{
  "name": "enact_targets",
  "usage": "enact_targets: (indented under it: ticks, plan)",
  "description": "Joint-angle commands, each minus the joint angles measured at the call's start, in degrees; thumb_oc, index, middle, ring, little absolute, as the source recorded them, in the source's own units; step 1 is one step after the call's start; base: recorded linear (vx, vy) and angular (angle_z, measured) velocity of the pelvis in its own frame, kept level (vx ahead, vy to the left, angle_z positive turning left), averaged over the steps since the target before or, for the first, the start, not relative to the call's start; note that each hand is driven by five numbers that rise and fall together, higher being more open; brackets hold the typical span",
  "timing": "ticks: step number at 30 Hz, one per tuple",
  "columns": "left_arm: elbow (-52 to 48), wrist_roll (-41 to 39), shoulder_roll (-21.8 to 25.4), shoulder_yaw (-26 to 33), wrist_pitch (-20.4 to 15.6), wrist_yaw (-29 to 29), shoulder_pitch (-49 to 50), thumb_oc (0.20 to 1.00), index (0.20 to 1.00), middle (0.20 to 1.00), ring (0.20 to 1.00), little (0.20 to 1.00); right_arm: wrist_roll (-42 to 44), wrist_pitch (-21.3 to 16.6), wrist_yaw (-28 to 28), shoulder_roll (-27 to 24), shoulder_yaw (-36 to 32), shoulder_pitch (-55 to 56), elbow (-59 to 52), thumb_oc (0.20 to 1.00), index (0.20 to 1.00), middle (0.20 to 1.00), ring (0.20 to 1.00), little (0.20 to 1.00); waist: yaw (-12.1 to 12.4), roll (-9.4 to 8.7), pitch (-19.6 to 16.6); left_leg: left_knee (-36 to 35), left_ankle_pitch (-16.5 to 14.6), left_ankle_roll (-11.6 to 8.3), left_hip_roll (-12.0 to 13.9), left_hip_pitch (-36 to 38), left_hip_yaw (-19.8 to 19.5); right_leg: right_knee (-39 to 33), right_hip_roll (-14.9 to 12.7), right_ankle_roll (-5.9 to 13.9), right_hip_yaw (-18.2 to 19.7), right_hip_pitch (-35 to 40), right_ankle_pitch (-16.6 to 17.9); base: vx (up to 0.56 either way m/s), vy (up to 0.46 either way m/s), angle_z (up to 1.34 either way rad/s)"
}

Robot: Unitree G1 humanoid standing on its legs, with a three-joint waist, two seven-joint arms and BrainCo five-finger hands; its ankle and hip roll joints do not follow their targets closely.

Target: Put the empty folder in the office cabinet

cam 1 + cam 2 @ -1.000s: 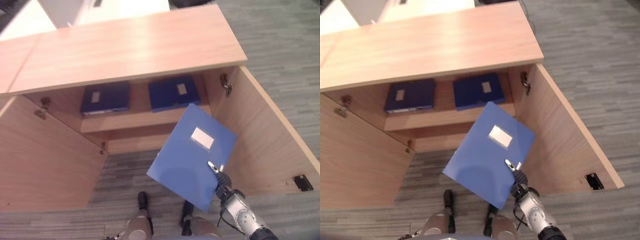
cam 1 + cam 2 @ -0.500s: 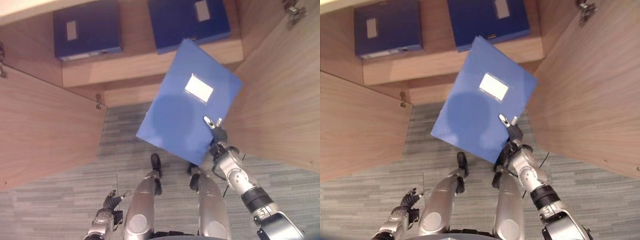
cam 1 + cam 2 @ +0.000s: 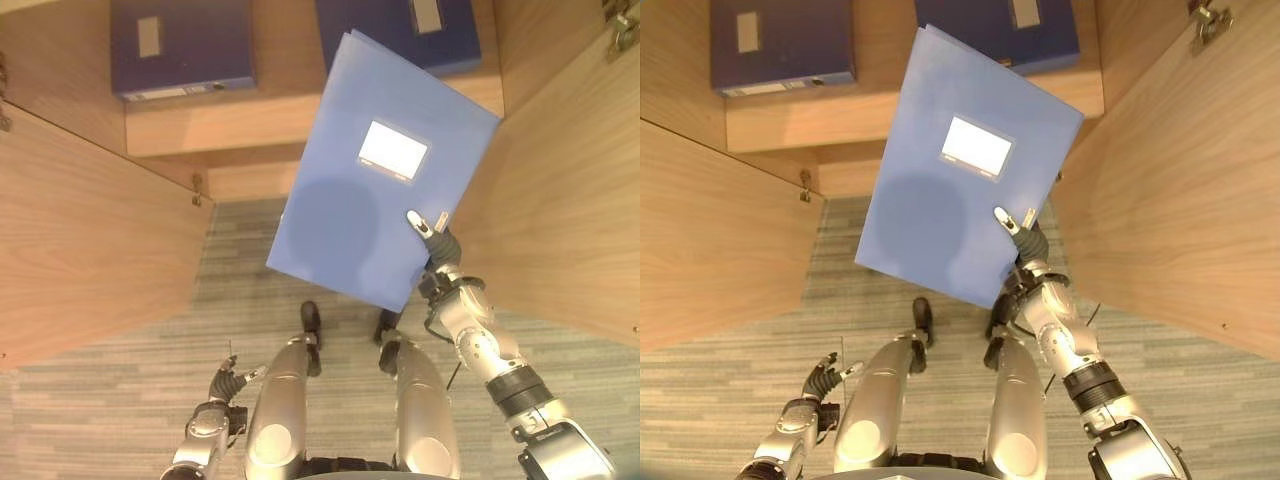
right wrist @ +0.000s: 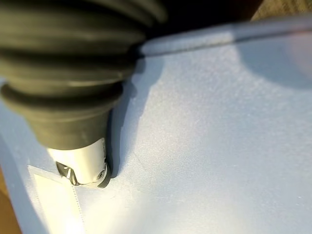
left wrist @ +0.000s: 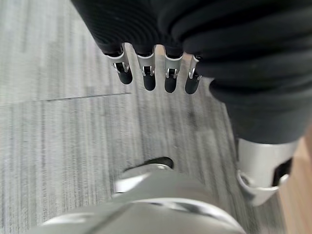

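**Folder lifted toward shelf**

Blue folder (image 3: 385, 180) sits higher than half a second ago, its top edge now overlapping the right-hand dark folder (image 3: 445, 30) on the cabinet shelf (image 3: 230, 125). My right hand (image 3: 432, 240) pinches its lower right corner, thumb on the cover. Left hand (image 3: 228, 383) hangs low by the floor, fingers relaxed. I judge insertion is next; cabinet door (image 3: 90, 250) stands open.

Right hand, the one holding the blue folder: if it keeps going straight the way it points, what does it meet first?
Probably the dark blue box file on the cabinet shelf; the right hand and its blue folder point there, though depth is unclear.
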Motion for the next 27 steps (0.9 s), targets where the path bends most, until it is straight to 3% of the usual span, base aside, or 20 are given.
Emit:
enact_targets:
  ticks: [1, 4, 7, 12, 16, 19, 20, 21, 25, 26, 27]
  plan:
    - [-3.2, 2.8, 5.4, 0.0, 0.3, -1.4, 6.4, 1.0, 1.0, 1.0, 1.0, 1.0, -2.5, -1.5, 3.5, 2.0, -1.0, 0.5, -5.2, 0.2, 0.2, 0.2, 0.2, 0.2, 0.6, -0.06, -4.5, -3.1, -1.1, 0.8, 0.1, 1.5, -2.9, -3.0, -6.3, 7.84, 5.6, 9.3, 6.0, 0.08, 0.09, 0.0]
    - [-6.3, 4.1, 6.1, 1.5, 0.8, -3.0, 7.2, 1.0, 1.0, 1.0, 1.0, 1.0, -3.1, -0.4, 3.9, 2.9, -1.8, 0.8, -4.4, 0.2, 0.2, 0.2, 0.2, 0.2, -0.1, 1.02, -5.4, -7.4, -0.3, 0.23, 0.1, 6.3, -2.3, -7.7, -4.0, 7.26, 8.6, 9.5, 4.9, 0.12, 0.062, 0.02]
    - [-7.2, 4.1, 6.1, 2.3, 1.0, -3.5, 8.0, 1.0, 1.0, 1.0, 1.0, 1.0, -3.0, -0.1, 4.2, 2.9, -2.0, 1.3, -4.0, 0.2, 0.2, 0.2, 0.2, 0.2, -0.5, 1.39, -6.0, -10.0, 0.4, -0.27, 0.3, 8.7, -2.1, -11.7, -2.5, 7.69, 9.0, 8.8, 5.7, 0.08, -0.045, 0.0]
    - [-7.9, 4.0, 4.8, 3.4, 1.5, -4.9, 9.9, 1.0, 1.0, 1.0, 1.0, 1.0, -2.4, 1.4, 5.3, 3.1, -2.9, 5.7, -3.4, 0.2, 0.2, 0.2, 0.2, 0.2, -1.0, 0.04, -9.1, -14.1, 3.0, -0.67, -0.8, 12.5, -2.2, -18.9, -1.3, 8.01, 6.8, 12.2, 8.2, 0.08, -0.132, 0.03]
    - [-7.5, 2.3, 3.8, 2.2, 1.4, -5.5, 10.8, 1.0, 1.0, 1.0, 1.0, 1.0, -2.4, 2.7, 5.9, 2.5, -2.4, 7.5, -2.4, 0.2, 0.2, 0.2, 0.2, 0.2, -1.3, 0.37, -11.5, -17.4, 4.5, -1.81, 0.6, 15.3, -3.3, -18.5, 0.3, 7.37, 6.6, 14.5, 6.9, 0.14, -0.17, 0.06]
    - [-8.0, 1.3, 4.1, 2.0, 1.4, -5.9, 11.7, 1.0, 1.0, 1.0, 1.0, 1.0, -2.5, 2.6, 6.7, 1.4, -2.6, 8.7, -2.4, 0.2, 0.2, 0.2, 0.2, 0.2, -1.7, 0.41, -11.5, -14.0, 3.2, -3.58, 3.3, 15.4, -4.0, -16.3, 2.1, 5.63, 6.6, 15.8, 3.1, 0.15, -0.276, 0.16]
    - [-7.8, 0.7, 4.3, 2.0, 1.3, -5.9, 11.3, 1.0, 1.0, 1.0, 1.0, 1.0, -2.5, 2.3, 6.9, 0.9, -2.8, 9.0, -2.3, 0.2, 0.2, 0.2, 0.2, 0.2, -1.6, 0.13, -10.9, -9.0, 2.7, -4.42, 4.6, 13.8, -4.3, -15.5, 2.5, 4.57, 6.2, 16.5, 1.8, 0.11, -0.395, 0.29]
    - [-7.1, 0.0, 4.1, 1.7, 1.4, -5.8, 10.8, 1.0, 1.0, 1.0, 1.0, 1.0, -2.8, 2.1, 6.2, 0.2, -2.9, 9.0, -1.1, 0.2, 0.2, 0.2, 0.2, 0.2, -1.0, -0.04, -9.6, 2.9, 3.0, -5.58, 6.0, 9.4, -6.8, -14.0, 3.7, 2.86, 5.9, 18.1, -0.8, 0.06, -0.294, 0.37]
    - [-6.1, -0.6, 3.4, 1.5, 1.5, -5.4, 10.4, 1.0, 1.0, 1.0, 1.0, 1.0, -2.8, 1.8, 5.7, 0.2, -3.4, 9.2, -0.4, 0.2, 0.2, 0.2, 0.2, 0.2, -0.8, -0.4, -9.5, 5.2, 2.8, -5.56, 5.8, 7.1, -8.9, -14.1, 3.9, 2.33, 4.8, 19.5, -2.4, 0.06, -0.094, 0.39]
    - [-3.6, 0.0, 2.5, 2.0, 2.1, -5.4, 10.6, 1.0, 1.0, 1.0, 1.0, 1.0, -3.1, 2.1, 5.7, 0.3, -4.2, 10.6, 0.3, 0.2, 0.2, 0.2, 0.2, 0.2, -0.6, -0.99, -10.8, -1.4, 3.8, -5.42, 6.5, 7.6, -8.1, -14.8, 3.3, 3.05, 4.2, 21.3, -2.8, 0.12, 0.029, 0.02]
    - [-3.6, 0.0, 2.5, 1.9, 2.1, -5.4, 10.6, 1.0, 1.0, 1.0, 1.0, 1.0, -3.1, 2.1, 5.7, 0.3, -4.2, 10.7, 0.2, 0.2, 0.2, 0.2, 0.2, 0.2, -0.6, -1.05, -10.8, -1.7, 4.0, -5.41, 6.4, 7.9, -8.1, -14.8, 3.2, 3.07, 4.2, 21.4, -2.8, 0.23, 0.106, 0.18]
